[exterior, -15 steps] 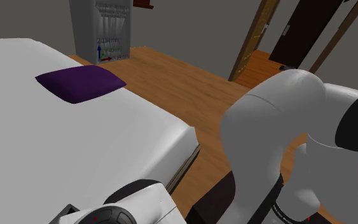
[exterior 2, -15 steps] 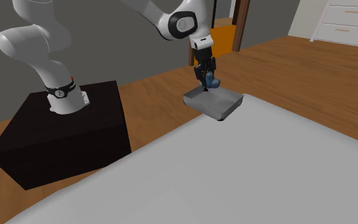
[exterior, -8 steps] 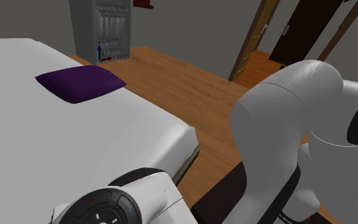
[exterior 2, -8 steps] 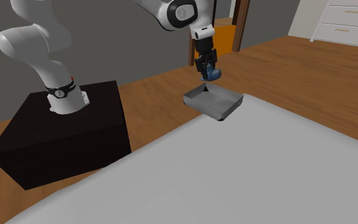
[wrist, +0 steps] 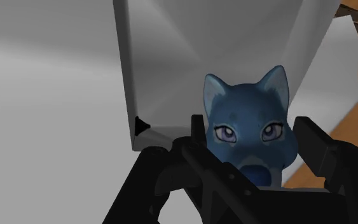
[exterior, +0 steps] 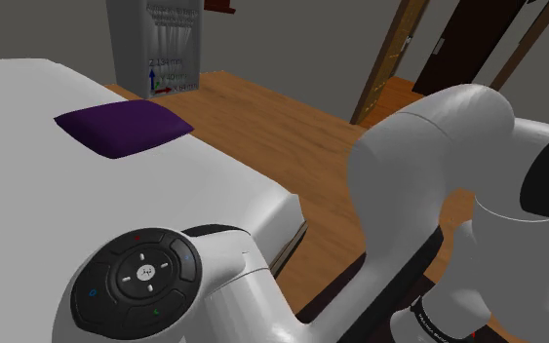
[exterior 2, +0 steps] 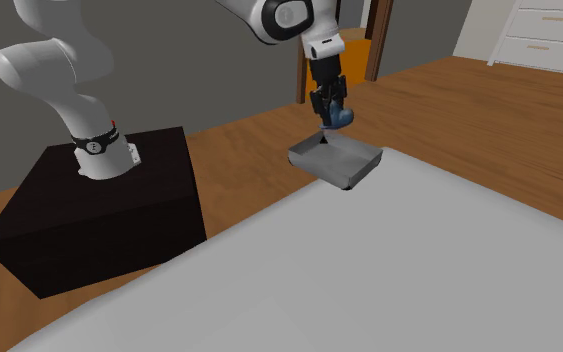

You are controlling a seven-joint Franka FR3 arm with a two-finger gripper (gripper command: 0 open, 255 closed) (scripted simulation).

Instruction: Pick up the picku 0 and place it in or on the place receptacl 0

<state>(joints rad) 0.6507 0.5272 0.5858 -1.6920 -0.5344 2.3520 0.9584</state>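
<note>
On the second exterior view's left the black stand (exterior 2: 99, 215) carries the white arm (exterior 2: 59, 80), which reaches over to the bed's (exterior 2: 389, 270) corner. There the pincer (exterior 2: 330, 110) hangs above the grey tray (exterior 2: 354, 172), clamped on a small blue animal toy (exterior 2: 340, 117); the wrist view has its face squeezed between the black fingers (wrist: 317, 149). The toy is clear of the tray and, I reckon, nearer one rim than the middle. Released here it may clip that rim, bounce out and fall to the wooden floor (exterior 2: 249, 135)

Open air lies between claw (exterior 2: 330, 113) and tray (exterior 2: 318, 169).
</note>
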